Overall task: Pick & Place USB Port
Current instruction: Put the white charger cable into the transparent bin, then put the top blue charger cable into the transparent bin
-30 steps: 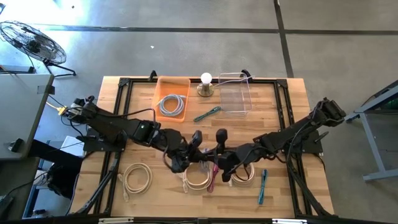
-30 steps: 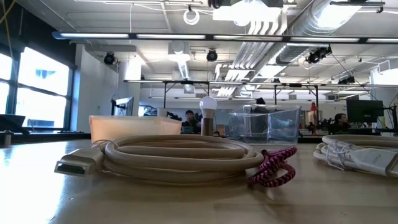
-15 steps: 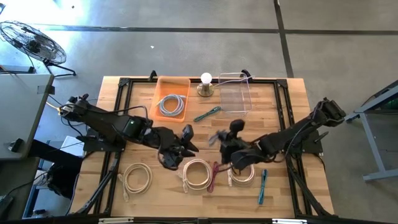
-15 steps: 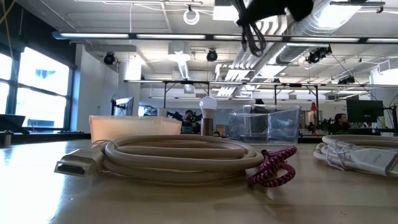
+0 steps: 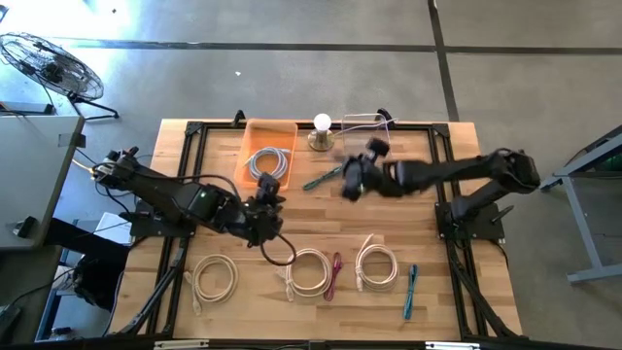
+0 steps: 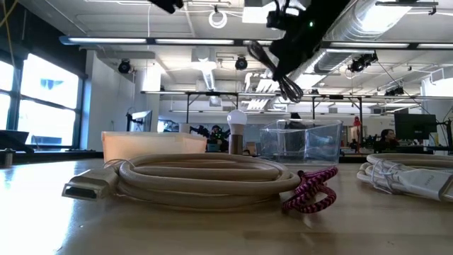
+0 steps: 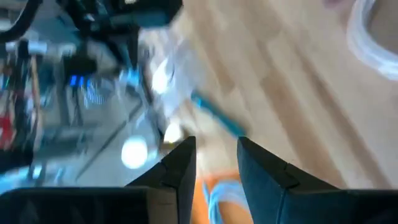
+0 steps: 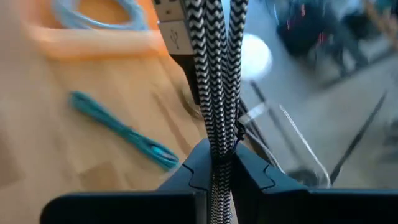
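Observation:
My right gripper is up over the far middle of the table, between a teal cable and the clear bin, shut on a black-and-white braided USB cable. In the low view that cable dangles in the air. My left gripper hovers left of centre, open, with nothing between its fingers. The orange bin at the far side holds a pale coiled cable. My right gripper pinches the braided cable between its two fingers, several strands bunched side by side. A USB plug and the strands reach out past the fingertips. The cable is lifted clear of the table and hangs slack.
Near the front edge lie three beige coils, a magenta cable and a second teal cable. A lamp with a white bulb stands between the bins. A dark loop shows just near of my left gripper.
My right gripper has come down from over the coils at the near middle and swung toward the far edge, up to the clear bin, carrying the braided cable clear of the table. My left gripper has drawn back from the coils toward the left and far side.

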Controlling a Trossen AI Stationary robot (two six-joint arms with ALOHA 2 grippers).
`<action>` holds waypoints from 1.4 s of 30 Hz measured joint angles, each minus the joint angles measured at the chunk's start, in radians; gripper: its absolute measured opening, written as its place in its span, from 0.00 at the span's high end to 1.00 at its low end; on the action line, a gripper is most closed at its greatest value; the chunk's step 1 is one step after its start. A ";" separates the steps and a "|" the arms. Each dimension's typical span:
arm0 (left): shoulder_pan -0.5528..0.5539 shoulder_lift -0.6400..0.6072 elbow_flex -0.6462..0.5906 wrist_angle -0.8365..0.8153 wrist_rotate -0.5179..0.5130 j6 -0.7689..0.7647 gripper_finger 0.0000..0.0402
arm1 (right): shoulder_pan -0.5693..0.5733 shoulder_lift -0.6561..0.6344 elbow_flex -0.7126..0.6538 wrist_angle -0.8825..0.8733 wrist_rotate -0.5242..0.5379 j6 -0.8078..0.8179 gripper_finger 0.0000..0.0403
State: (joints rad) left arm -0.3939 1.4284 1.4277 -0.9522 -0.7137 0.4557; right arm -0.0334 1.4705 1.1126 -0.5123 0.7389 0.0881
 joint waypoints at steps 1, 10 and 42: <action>-0.006 0.000 0.000 -0.035 -0.021 -0.034 0.72 | -0.045 -0.003 0.000 -0.011 -0.029 0.015 0.94; -0.042 0.001 0.000 -0.245 -0.131 -0.245 0.72 | -0.340 -0.008 0.000 -0.073 -0.319 0.131 0.94; -0.085 0.002 -0.126 -0.256 -0.224 -0.286 0.72 | -0.161 -0.005 0.000 0.133 -0.627 -0.424 0.41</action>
State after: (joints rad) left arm -0.4786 1.4303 1.3018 -1.2083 -0.9373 0.1696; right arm -0.1948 1.4655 1.1130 -0.3794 0.1117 -0.3356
